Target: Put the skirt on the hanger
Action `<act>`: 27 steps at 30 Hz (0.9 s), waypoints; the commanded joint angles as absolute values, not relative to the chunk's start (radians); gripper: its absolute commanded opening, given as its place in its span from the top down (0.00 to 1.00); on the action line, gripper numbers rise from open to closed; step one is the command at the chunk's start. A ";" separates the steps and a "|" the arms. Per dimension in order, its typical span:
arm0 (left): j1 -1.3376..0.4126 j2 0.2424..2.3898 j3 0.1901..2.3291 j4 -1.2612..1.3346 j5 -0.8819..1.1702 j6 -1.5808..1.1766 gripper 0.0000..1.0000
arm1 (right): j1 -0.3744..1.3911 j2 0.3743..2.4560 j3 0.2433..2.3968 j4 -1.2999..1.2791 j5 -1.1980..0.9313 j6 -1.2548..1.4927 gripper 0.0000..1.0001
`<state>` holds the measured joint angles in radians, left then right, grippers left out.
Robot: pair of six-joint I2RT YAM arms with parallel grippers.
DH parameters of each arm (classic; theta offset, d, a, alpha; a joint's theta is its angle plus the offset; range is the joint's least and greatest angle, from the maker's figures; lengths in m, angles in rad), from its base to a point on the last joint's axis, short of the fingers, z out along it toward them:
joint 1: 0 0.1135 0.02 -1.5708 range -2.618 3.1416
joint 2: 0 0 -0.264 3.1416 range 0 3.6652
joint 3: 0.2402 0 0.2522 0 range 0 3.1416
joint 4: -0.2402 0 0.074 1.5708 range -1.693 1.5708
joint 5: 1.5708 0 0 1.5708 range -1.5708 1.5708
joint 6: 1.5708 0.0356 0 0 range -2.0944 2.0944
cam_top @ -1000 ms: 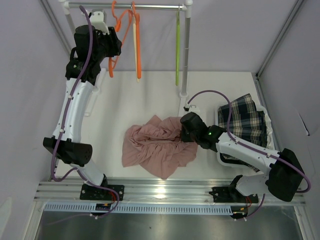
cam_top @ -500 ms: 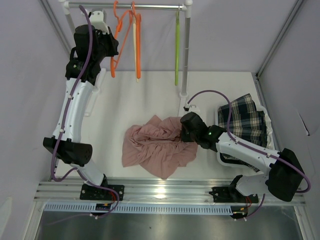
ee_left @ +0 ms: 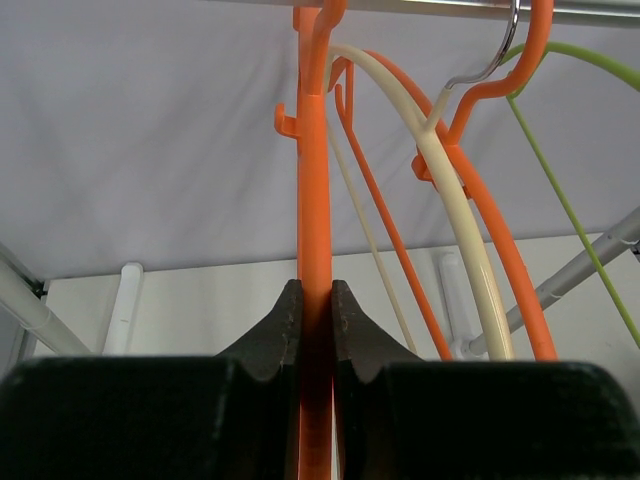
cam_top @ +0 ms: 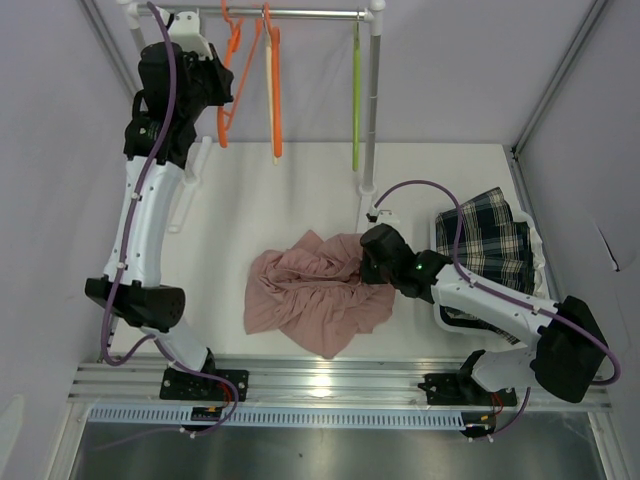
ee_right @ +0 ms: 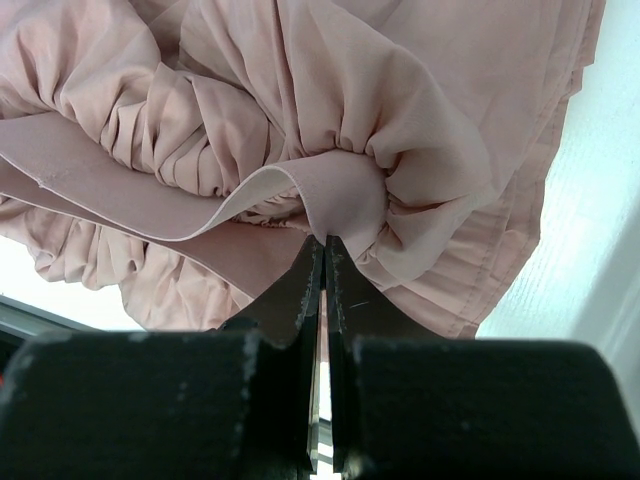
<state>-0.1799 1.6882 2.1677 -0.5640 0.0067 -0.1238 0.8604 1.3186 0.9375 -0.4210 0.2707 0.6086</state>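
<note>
The skirt, pink and ruffled, lies at the middle of the table, and my right gripper holds it. The hanger, orange, is the leftmost one at the rail, held by my left gripper. My left gripper is up at the rail and shut on the leftmost orange hanger, not on the cream one. At the table's middle my right gripper is shut on a fold of the pink ruffled skirt, at that skirt's right edge.
A lime-green hanger hangs at the rail's right end, next to the rack's upright post. The second orange hanger hangs just beside the cream one. The pink skirt is spread over the table's middle.
My left gripper has closed on the leftmost orange hanger and risen slightly toward the rail with it. The right arm and the pink skirt have not moved.
</note>
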 commanded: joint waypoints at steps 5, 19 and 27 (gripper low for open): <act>-0.175 1.566 2.091 -0.502 0.008 -0.132 1.00 | 0.856 1.339 0.977 -0.383 0.259 0.595 1.00; -0.175 1.440 1.956 -0.488 0.018 -0.133 1.00 | 0.856 1.350 0.974 -0.380 0.255 0.592 1.00; -0.179 1.196 1.578 -0.442 0.029 -0.207 1.00 | 0.856 1.348 0.986 -0.400 0.259 0.581 1.00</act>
